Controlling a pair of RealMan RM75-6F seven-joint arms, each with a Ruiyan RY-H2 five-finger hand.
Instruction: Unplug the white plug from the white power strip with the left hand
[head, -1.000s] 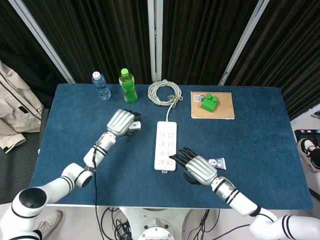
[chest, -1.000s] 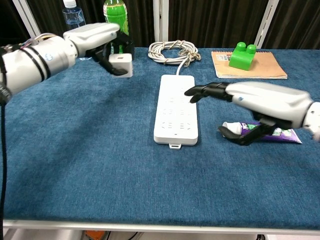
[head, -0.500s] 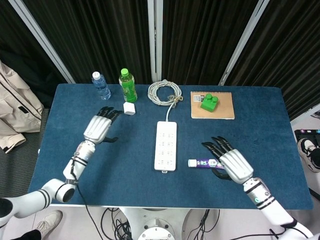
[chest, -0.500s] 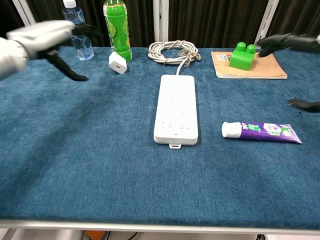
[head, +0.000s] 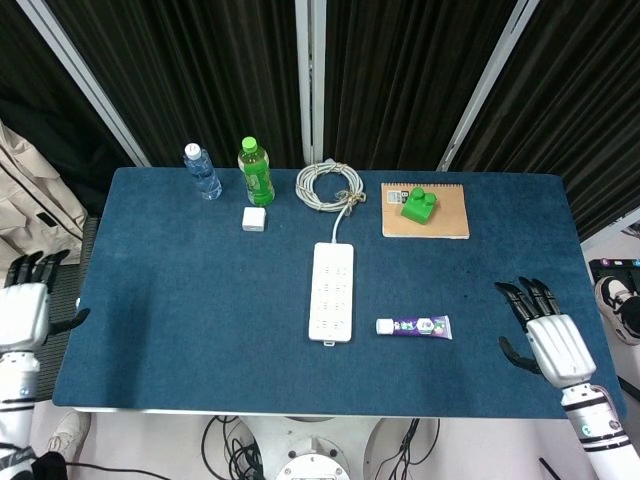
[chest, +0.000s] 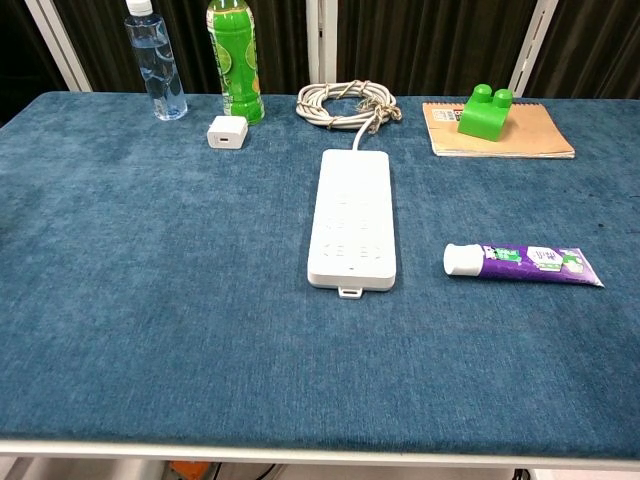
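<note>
The white power strip (head: 332, 290) (chest: 352, 217) lies in the middle of the blue table, nothing plugged into it. The white plug (head: 254, 219) (chest: 227, 132) lies on the cloth at the back left, beside the green bottle, apart from the strip. My left hand (head: 24, 309) hangs beyond the table's left edge, fingers spread and holding nothing. At the table's right front corner my right hand (head: 548, 340) is likewise spread with nothing in it. Neither hand shows in the chest view.
A green bottle (head: 256, 171) and a clear water bottle (head: 202, 170) stand at the back left. The strip's coiled cable (head: 330, 186) lies behind it. A green block (head: 419, 204) sits on a brown notebook (head: 425, 210). A purple toothpaste tube (head: 414, 326) lies right of the strip.
My left hand set the plug down by the green bottle and drew back off the table's left edge. My right hand left the strip and withdrew to the right front corner.
</note>
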